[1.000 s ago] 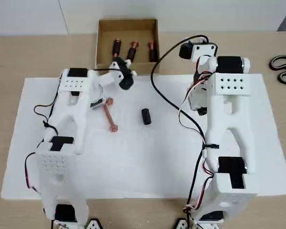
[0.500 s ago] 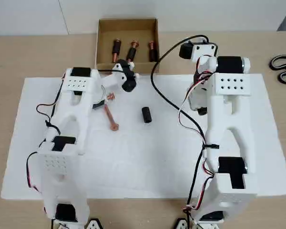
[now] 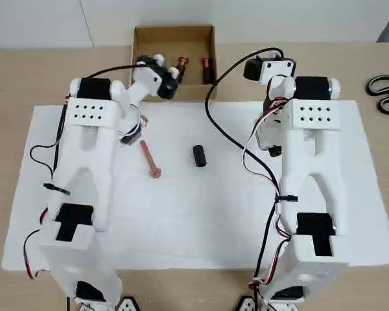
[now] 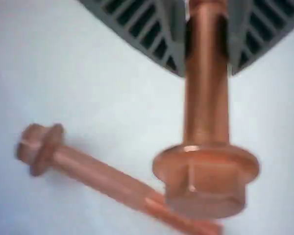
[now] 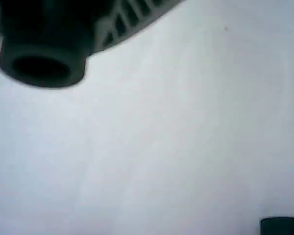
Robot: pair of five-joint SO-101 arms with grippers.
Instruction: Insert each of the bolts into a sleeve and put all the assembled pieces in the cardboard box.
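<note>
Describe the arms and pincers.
The left arm and right arm are white shells with black motors and perforated panels. A black cable loops to the right wrist; thin red, black and white wires trail along both. The left pincer and right pincer are ribbed dark grey.

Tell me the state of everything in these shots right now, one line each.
left gripper, shut on held bolt.
held bolt, clamped by its shank, no sleeve on it.
loose bolt, lying on the white sheet, unsleeved.
right gripper, shut on held sleeve.
held sleeve, no bolt in it.
loose sleeve, lying on the sheet, no bolt in it.
cardboard box, open, two assembled pieces showing inside.
</note>
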